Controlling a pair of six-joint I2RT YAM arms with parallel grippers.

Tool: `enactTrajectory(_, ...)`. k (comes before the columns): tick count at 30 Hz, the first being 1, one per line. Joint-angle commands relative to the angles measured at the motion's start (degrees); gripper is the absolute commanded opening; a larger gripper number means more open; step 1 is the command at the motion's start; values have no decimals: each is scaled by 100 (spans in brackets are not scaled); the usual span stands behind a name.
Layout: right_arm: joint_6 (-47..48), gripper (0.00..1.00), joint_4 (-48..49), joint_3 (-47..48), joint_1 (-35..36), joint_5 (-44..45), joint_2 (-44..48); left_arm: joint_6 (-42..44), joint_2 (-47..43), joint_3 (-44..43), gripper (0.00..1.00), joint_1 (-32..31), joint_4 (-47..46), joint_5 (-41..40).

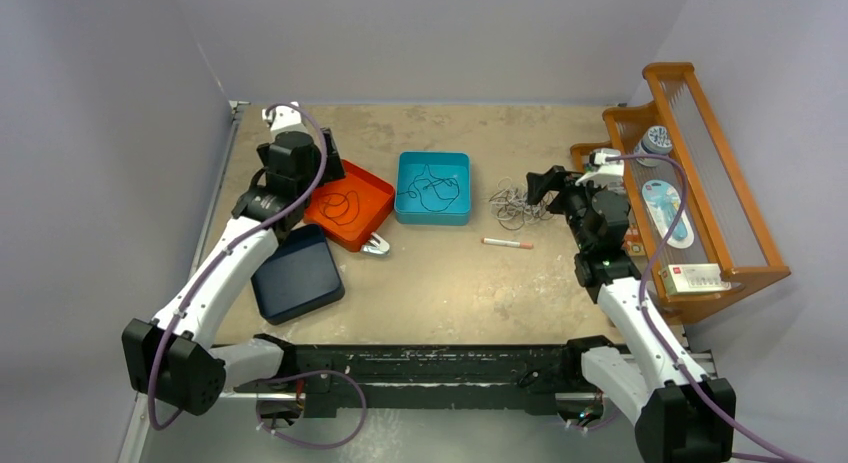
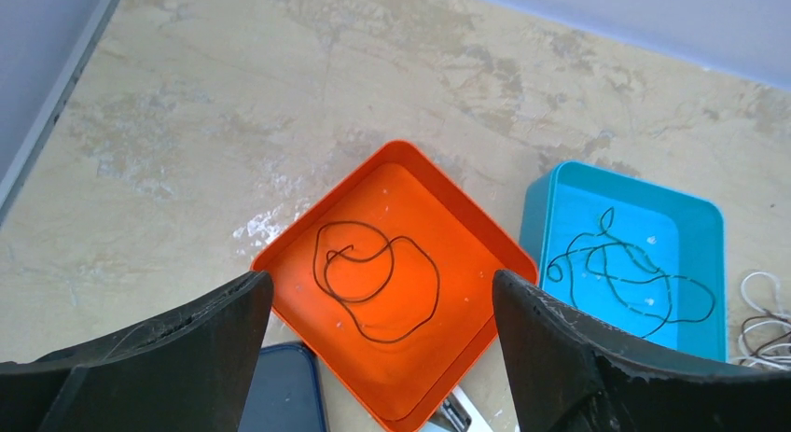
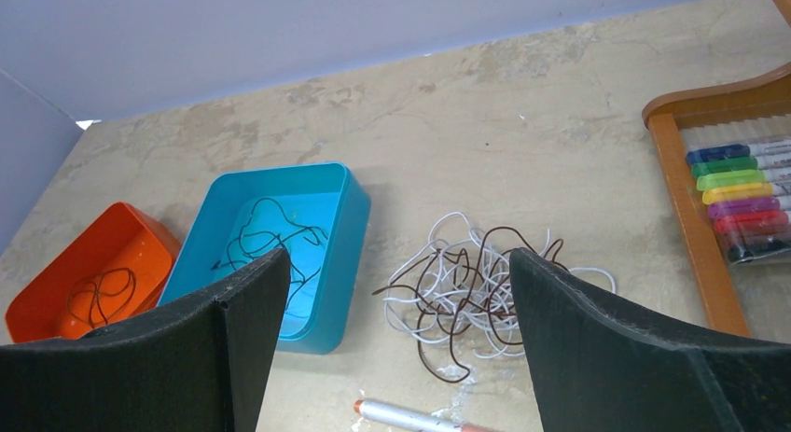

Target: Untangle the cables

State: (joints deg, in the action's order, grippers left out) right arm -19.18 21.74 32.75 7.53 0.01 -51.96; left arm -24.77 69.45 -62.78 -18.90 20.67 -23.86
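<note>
Left tool: I see it spread wide, empty; brown cable in orange tray at 12 o'clock.
Right tool: spread wide, empty; tangled cables on surface at 12 o'clock.

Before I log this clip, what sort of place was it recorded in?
Probably a robot lab test cell, not a home: the left arm and right arm bolted to a table, plain walls boxing it in, and staged props: an orange tray, a teal tray, a cable tangle.

Whitish-brown cable tangle, brown cable, black cable
</note>
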Motion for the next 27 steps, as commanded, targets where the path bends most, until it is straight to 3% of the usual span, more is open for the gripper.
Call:
enactTrajectory(1, -103, 89, 101, 283, -15, 178, 20, 172, -274, -56, 87, -1, -565, 12)
enactTrajectory(8, -112, 89, 85, 319, -15, 179, -77, 126, -410, 122, 88, 4, -860, 290)
enactTrajectory(14, -132, 89, -196, 413, -15, 373, -94, -184, -237, 32, 89, 6, -553, 54)
enactTrajectory(27, -243, 86, -2144, 1311, -15, 791, -851, -344, -123, 85, 91, 9, -814, 146)
